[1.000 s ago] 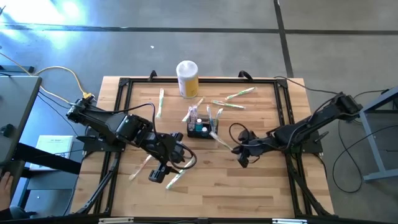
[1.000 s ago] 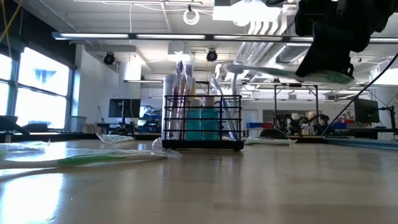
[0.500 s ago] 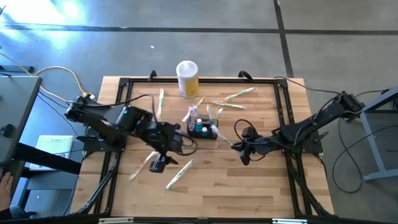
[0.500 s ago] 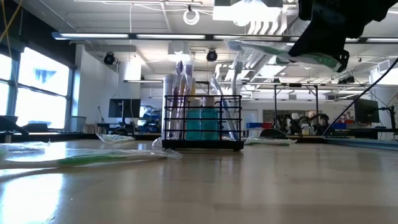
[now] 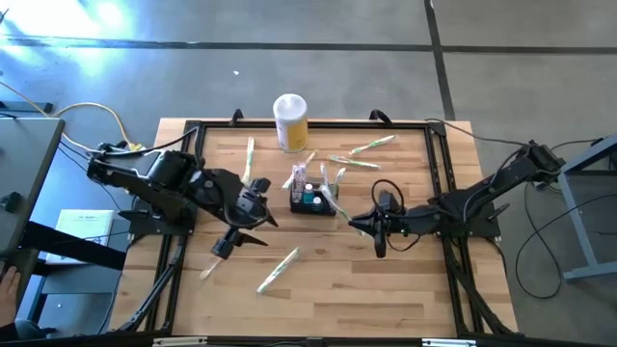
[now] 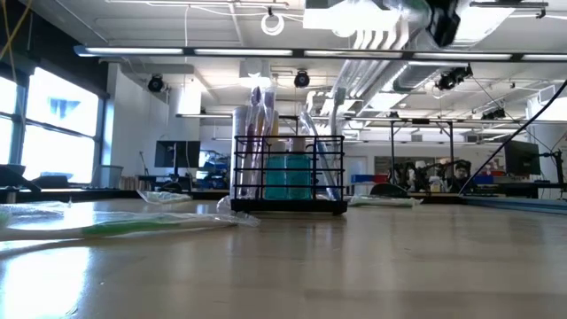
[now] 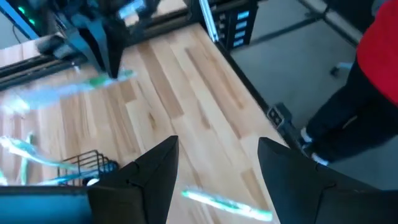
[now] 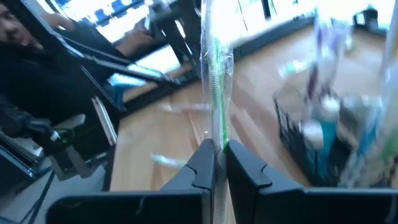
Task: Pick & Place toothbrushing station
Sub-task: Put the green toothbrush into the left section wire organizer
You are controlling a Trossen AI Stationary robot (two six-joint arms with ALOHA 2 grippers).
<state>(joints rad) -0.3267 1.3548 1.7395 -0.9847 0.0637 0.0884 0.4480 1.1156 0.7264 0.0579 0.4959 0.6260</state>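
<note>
The toothbrushing station, a small black wire-mesh basket [image 5: 310, 200], stands on its base at the table's middle, with wrapped toothbrushes and a teal item in it; it also shows in the low view [image 6: 288, 177]. My right gripper [image 5: 364, 225] hovers just right of it, shut on a wrapped green toothbrush [image 8: 214, 74]. My left gripper [image 5: 253, 224] is open and empty, raised left of the basket; its fingers [image 7: 146, 180] point toward the table's right. My right gripper pinches the wrapped toothbrush between its two fingers [image 8: 202, 165], on a part near one end [image 8: 216, 144]. The rest of the toothbrush juts out past the fingertips toward the basket. It is lifted clear of the table.
A tall yellow-and-white canister [image 5: 290, 120] stands at the far edge. Loose wrapped toothbrushes lie on the wood near the front [image 5: 278, 268], front left [image 5: 217, 258], far left [image 5: 250, 157] and far right [image 5: 371, 145]. A person in red [image 7: 379, 74] stands beyond the table's front edge.
My left gripper has drawn back from the toothbrush near the table's front, going up and toward the left and far edges; that toothbrush stays on the wood. My right gripper has carried its toothbrush up and toward the basket.
</note>
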